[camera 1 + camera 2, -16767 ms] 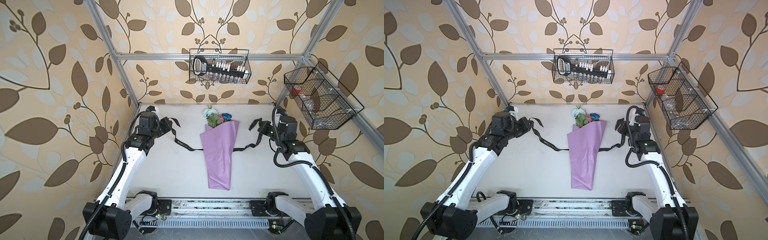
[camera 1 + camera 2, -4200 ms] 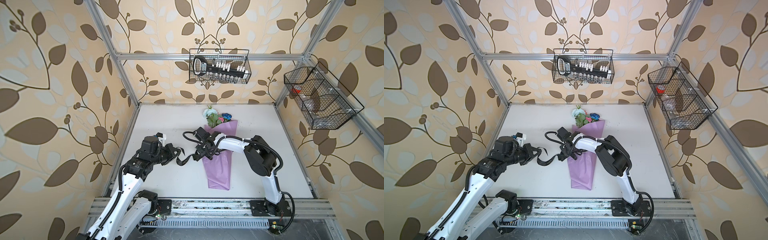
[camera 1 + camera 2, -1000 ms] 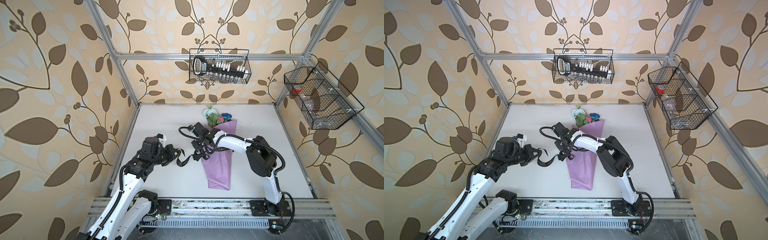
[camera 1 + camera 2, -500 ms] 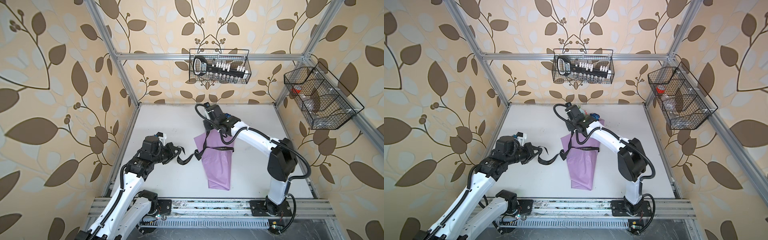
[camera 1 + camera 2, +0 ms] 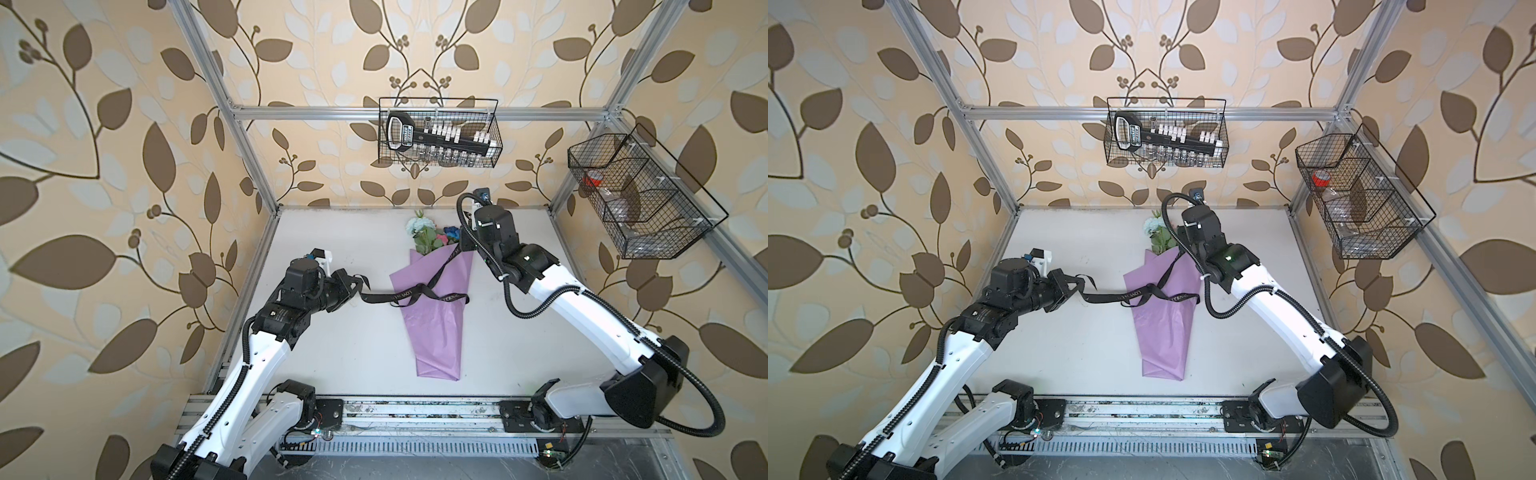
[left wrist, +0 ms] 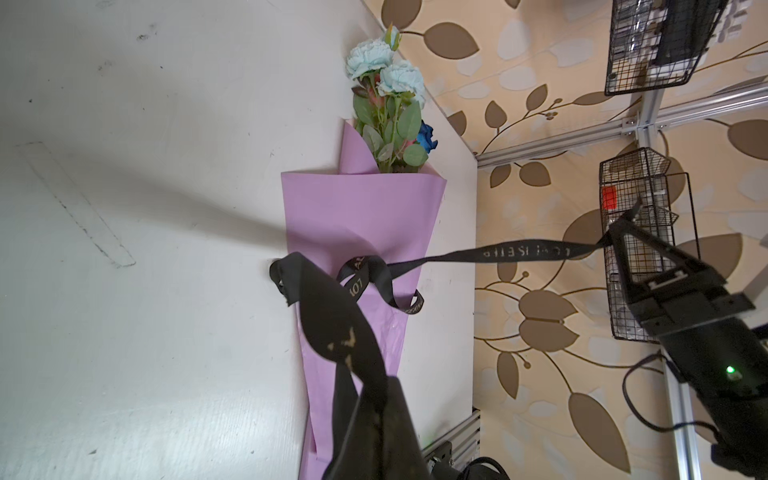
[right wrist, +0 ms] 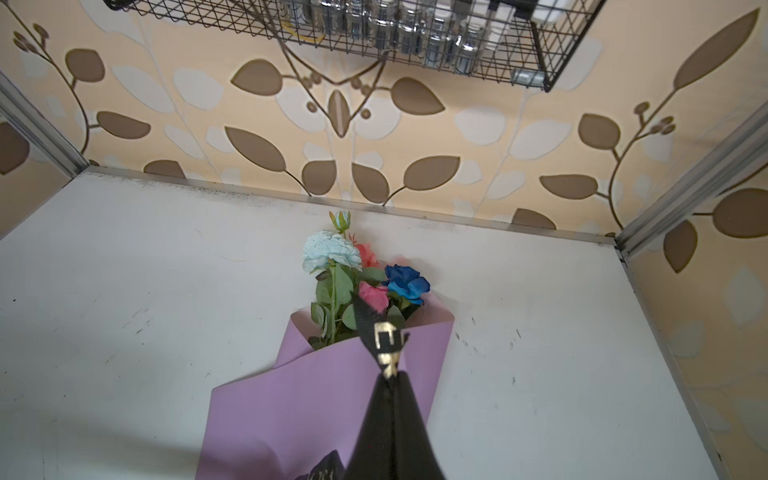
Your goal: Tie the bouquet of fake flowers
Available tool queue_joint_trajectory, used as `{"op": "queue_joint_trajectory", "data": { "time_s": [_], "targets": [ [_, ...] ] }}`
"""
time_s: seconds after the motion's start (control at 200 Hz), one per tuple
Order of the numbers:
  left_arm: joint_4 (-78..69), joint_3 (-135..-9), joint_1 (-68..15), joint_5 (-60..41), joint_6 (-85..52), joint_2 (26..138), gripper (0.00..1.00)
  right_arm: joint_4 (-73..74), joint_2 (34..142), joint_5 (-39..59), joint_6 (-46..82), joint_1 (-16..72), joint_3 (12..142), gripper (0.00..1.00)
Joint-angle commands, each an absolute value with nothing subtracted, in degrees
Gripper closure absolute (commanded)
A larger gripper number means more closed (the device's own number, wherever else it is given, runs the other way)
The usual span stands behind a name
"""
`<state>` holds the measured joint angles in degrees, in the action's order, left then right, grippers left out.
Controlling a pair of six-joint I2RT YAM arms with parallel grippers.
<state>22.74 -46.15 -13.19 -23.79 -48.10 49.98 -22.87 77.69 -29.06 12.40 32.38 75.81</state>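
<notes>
Left gripper, left of centre in a top view, jaws pinched together on one end of a black ribbon, held low and out to the side with that end still slack. Right gripper, also pinched on the ribbon, at its other end, high beside the blooms at upper centre, the strand running diagonally up across the paper. Bouquet flat on the white table at centre of both top views, flowers toward the back wall, narrow tail of the lilac wrap toward the bottom edge. Ribbon passed around the middle of the wrap, ends crossed there in a loose first knot, with a small loop at the paper's right edge. Likely reason for the two opposed holds: cinching the crossing snug against the paper without dragging the bouquet sideways. Knot not yet tight, bow not yet formed.
</notes>
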Motion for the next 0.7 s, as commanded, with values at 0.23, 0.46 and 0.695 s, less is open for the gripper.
{"op": "queue_joint_trajectory", "data": {
  "time_s": [0.23,0.46,0.695],
  "targets": [
    [27.55,-51.85,-13.45,-13.57,-46.10,49.79,1.00,-32.93,62.41,-33.37,20.83,30.41,67.81,1.00],
    [30.66,-51.55,-12.85,-9.53,-45.62,48.81,1.00,-35.86,54.67,-34.45,23.10,25.09,62.93,1.00],
    [31.87,-51.50,-11.98,-4.79,-44.79,47.85,1.00,-35.68,52.25,-35.42,23.05,18.24,60.40,1.00]
  ]
}}
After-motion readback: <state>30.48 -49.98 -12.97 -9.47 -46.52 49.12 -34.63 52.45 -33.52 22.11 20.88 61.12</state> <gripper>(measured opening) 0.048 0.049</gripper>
